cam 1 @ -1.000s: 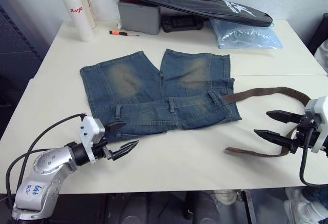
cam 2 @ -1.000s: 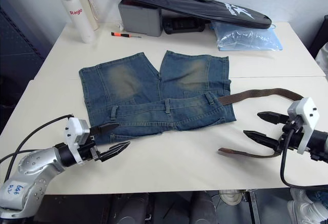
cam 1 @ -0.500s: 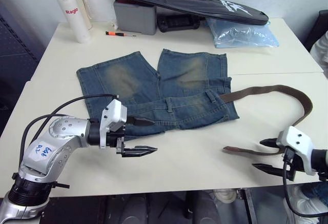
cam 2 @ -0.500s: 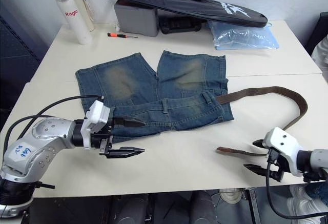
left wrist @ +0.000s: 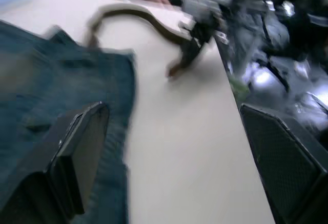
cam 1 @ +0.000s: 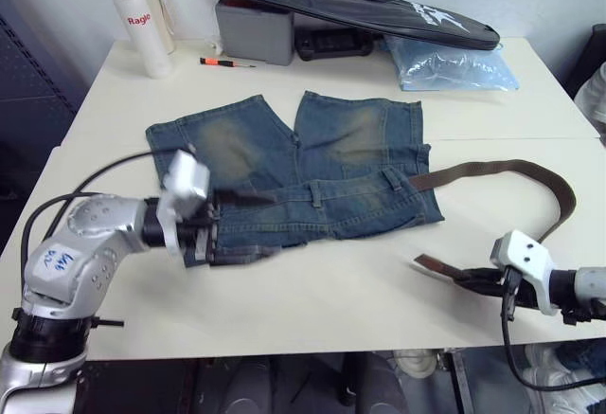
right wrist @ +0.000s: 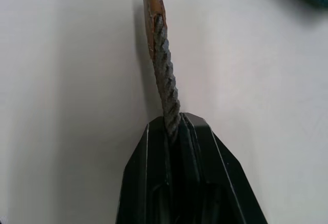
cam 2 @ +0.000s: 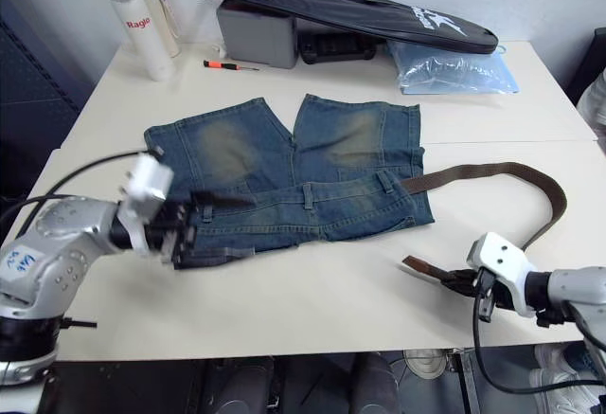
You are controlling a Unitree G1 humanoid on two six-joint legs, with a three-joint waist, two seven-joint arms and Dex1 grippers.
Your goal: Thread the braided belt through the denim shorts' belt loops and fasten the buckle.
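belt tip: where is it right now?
The belt tip sits on the table's near right side, just ahead of the right pincer, which is shut on the belt a little behind it, right of the shorts.

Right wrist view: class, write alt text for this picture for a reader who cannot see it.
The right gripper is shut on the braided belt, pinching the woven strap edge-on. Beyond the gripper the strap runs to its tan leather tip, above the pale table.

Red "Raglo", perhaps, on white bottle (cam 1: 142, 18); handwritten blue sticker (cam 1: 57, 259) illegible.
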